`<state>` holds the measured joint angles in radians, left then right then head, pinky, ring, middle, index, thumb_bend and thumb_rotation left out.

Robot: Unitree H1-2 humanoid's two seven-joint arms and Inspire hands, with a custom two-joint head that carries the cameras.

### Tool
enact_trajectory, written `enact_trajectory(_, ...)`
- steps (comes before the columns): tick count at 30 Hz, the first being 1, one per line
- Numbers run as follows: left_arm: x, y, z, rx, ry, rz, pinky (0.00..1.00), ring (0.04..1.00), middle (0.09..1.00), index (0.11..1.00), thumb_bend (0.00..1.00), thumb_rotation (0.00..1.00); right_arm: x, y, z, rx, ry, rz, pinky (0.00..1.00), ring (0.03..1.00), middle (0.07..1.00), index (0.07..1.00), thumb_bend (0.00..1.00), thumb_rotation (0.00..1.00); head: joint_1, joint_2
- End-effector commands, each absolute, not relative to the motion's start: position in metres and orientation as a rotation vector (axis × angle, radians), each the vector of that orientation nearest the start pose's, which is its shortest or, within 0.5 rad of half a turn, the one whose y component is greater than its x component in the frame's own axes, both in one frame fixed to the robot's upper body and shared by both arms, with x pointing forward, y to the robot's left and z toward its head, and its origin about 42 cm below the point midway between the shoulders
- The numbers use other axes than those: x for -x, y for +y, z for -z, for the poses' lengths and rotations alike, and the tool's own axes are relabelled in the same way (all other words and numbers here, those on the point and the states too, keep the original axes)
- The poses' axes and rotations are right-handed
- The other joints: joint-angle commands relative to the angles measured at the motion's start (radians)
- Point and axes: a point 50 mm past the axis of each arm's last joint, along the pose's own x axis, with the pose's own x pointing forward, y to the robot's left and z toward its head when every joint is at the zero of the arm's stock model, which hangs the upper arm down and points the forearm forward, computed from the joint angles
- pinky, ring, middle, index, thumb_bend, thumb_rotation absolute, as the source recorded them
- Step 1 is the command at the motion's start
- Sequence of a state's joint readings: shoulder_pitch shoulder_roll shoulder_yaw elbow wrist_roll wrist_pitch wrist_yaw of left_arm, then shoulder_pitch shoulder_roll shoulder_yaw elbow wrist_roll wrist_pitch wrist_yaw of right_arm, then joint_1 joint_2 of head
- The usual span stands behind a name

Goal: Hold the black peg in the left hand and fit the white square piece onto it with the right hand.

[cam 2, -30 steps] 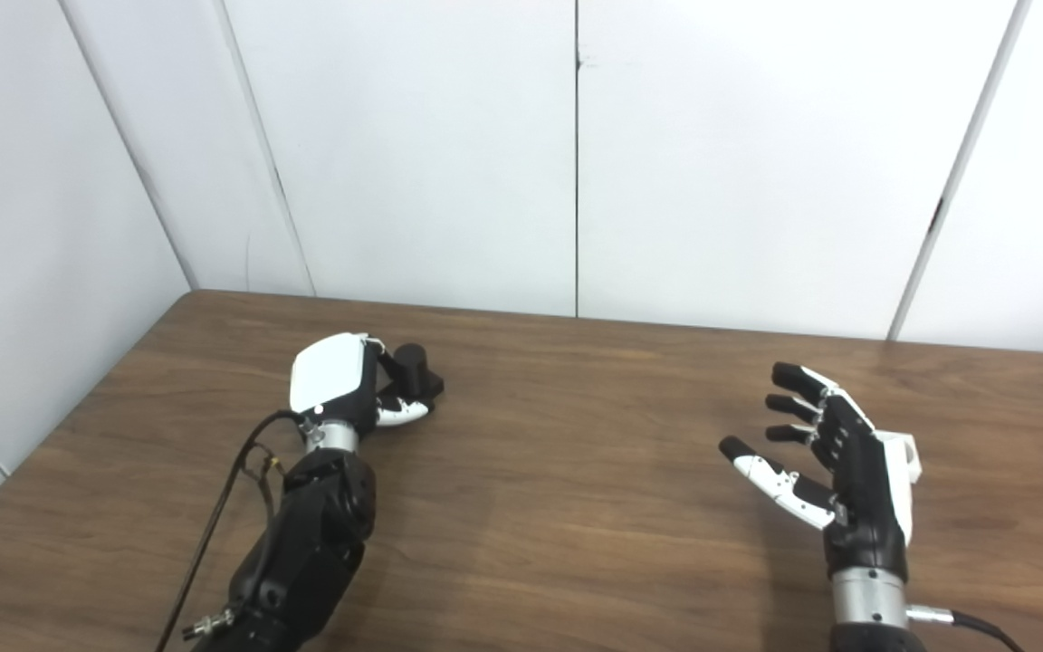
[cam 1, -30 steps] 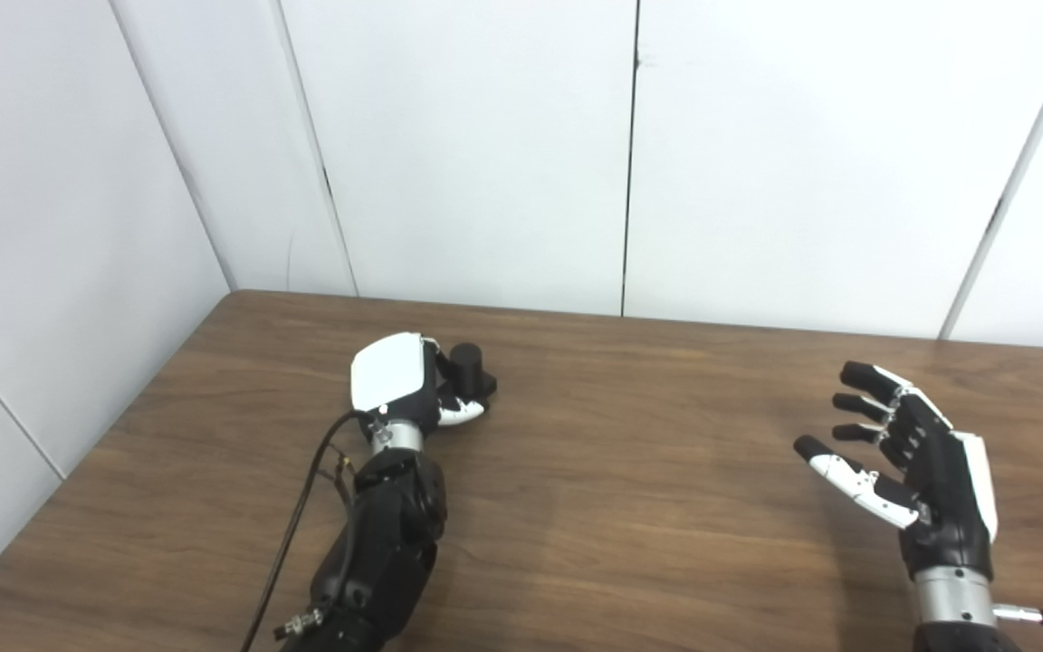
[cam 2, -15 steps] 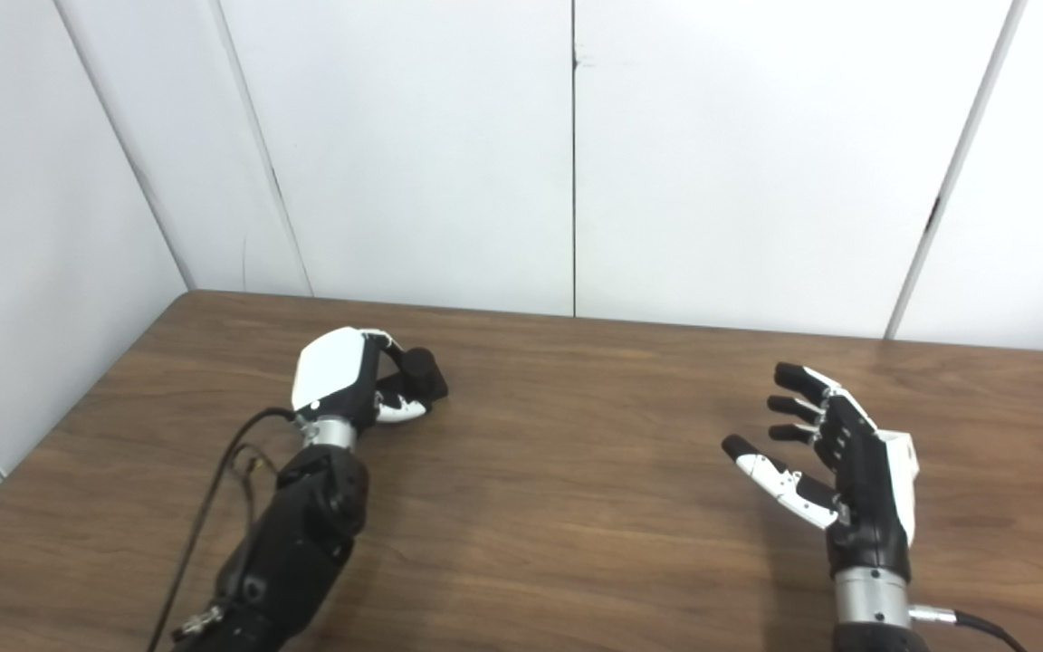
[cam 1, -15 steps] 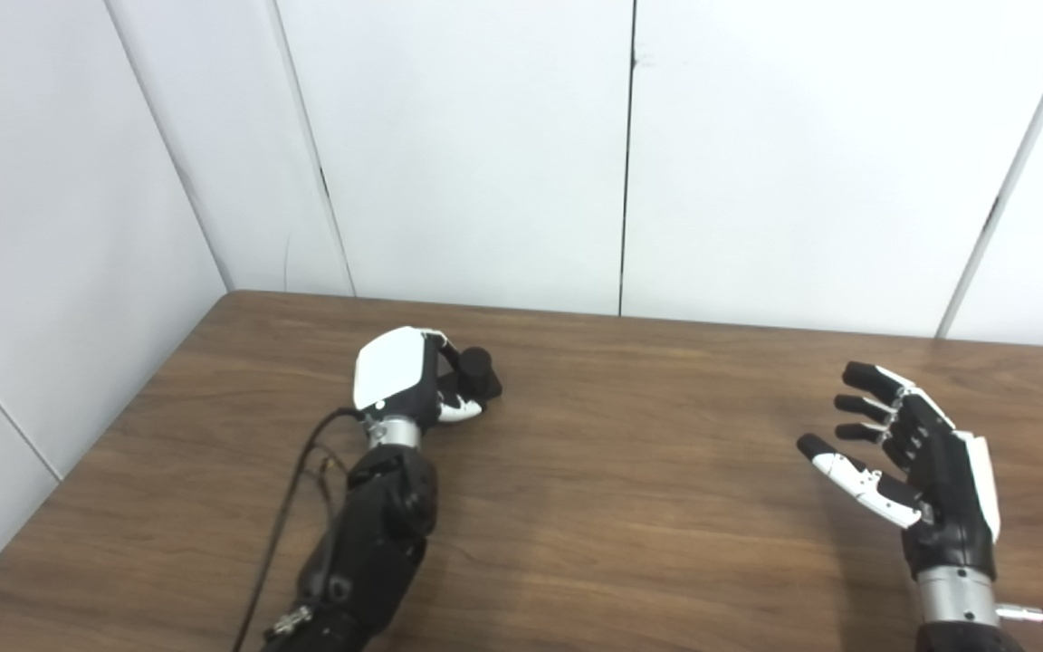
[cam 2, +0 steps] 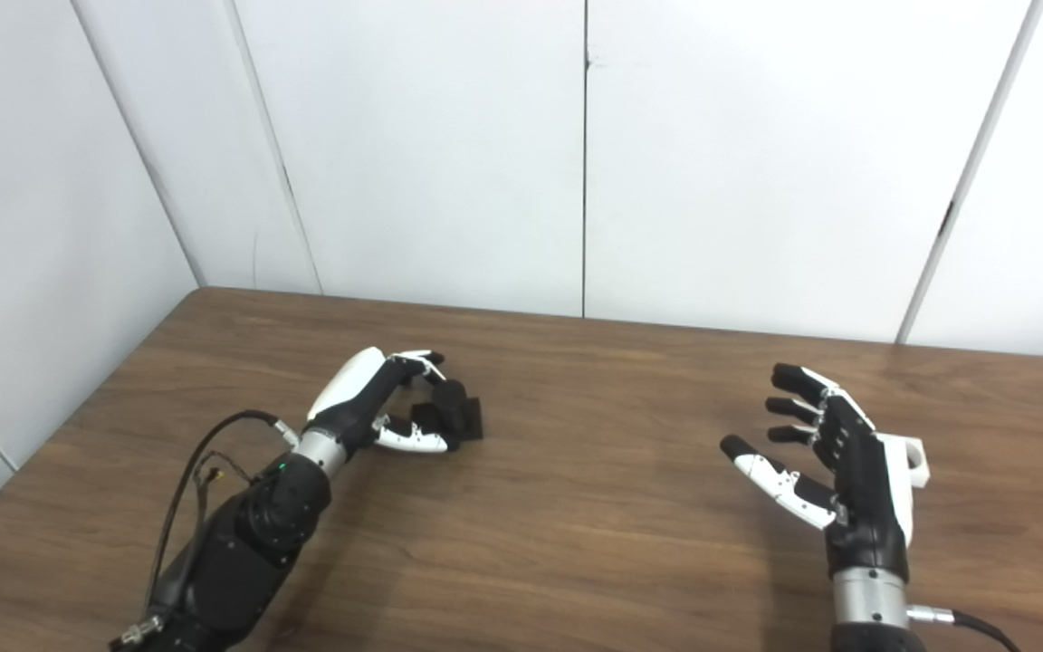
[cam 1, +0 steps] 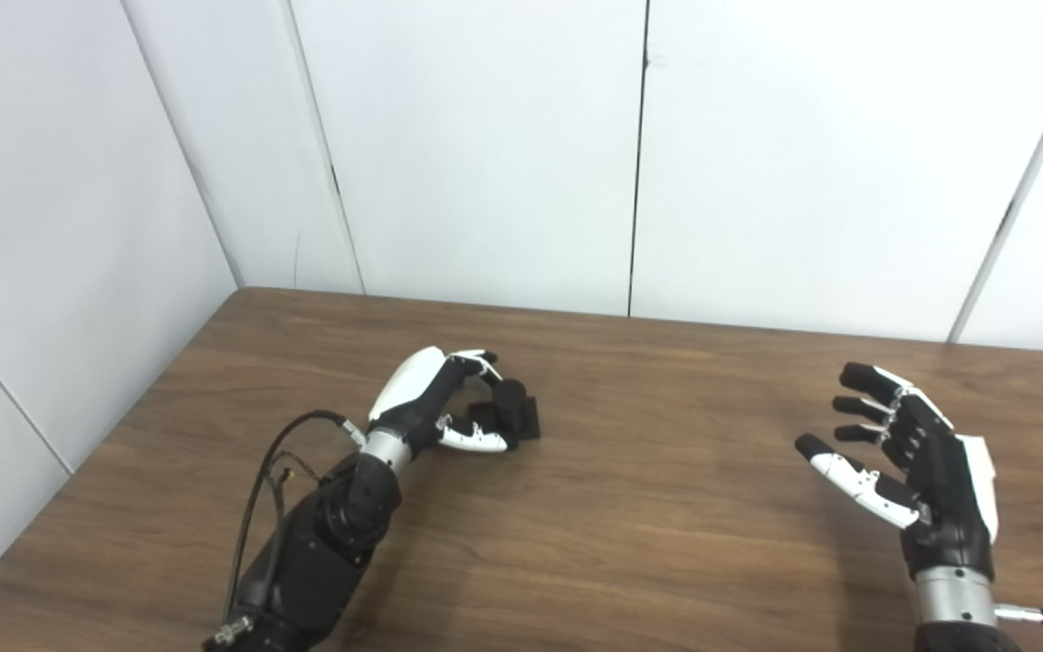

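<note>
— Well, nearest the cameras, the right hand (cam 2: 834,471) hovered over the wooden table (cam 1: 648,525) with its fingers (cam 2: 793,403) half curled and nothing in its palm.

— And the white square piece (cam 2: 913,455)?

— It was tucked just behind that hand, on the table; only a corner with a round hole showed in the right eye view. The rest was hidden, so the commentator could not say how it lay.

— Farther back, the other side?

— The left hand (cam 1: 435,403) had its fingers and thumb curled onto the black peg (cam 1: 512,412), which looked tilted toward the table's middle. Whether its base rested on the wood or hung just clear could not be told.

— How would the pieces handle?

— Both looked like light, rigid printed plastic, probably smooth enough to slip. The hold on the peg seemed best kept at the square base, leaving the round stem bare. The white piece seemed best pinched by its outer edges, keeping the hole open for the stem.
</note>
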<state>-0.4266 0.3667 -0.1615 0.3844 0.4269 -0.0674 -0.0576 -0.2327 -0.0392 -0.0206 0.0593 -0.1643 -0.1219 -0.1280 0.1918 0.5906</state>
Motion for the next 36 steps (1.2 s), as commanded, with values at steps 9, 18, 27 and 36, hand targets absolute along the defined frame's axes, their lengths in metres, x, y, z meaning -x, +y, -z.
enact_trajectory(9, -0.421, 0.272, -0.152, -0.779, -0.22, 0.407, 0.88, 0.959, 0.892, 0.494, 0.52, 0.08, -0.36, -0.207, -0.183, 0.154, -0.389, 0.105, 0.58, 0.71, 0.764, 0.725, 0.65, 0.15, -0.041, 0.009)
enact_trajectory(18, -0.415, 0.246, -0.149, -0.745, -0.294, 0.506, 0.9, 0.966, 0.895, 0.494, 0.52, 0.08, -0.361, -0.206, -0.185, 0.15, -0.393, 0.117, 0.57, 0.701, 0.751, 0.715, 0.66, 0.17, -0.09, 0.022)
enact_trajectory(27, -0.41, 0.218, -0.146, -0.698, -0.336, 0.593, 0.87, 0.963, 0.897, 0.494, 0.52, 0.08, -0.361, -0.201, -0.187, 0.15, -0.381, 0.124, 0.57, 0.704, 0.757, 0.717, 0.65, 0.16, -0.125, 0.029)
enact_trajectory(36, -0.405, 0.196, -0.144, -0.692, -0.347, 0.653, 0.85, 0.961, 0.899, 0.494, 0.52, 0.08, -0.36, -0.2, -0.188, 0.151, -0.387, 0.124, 0.57, 0.7, 0.753, 0.72, 0.66, 0.16, -0.153, 0.039)
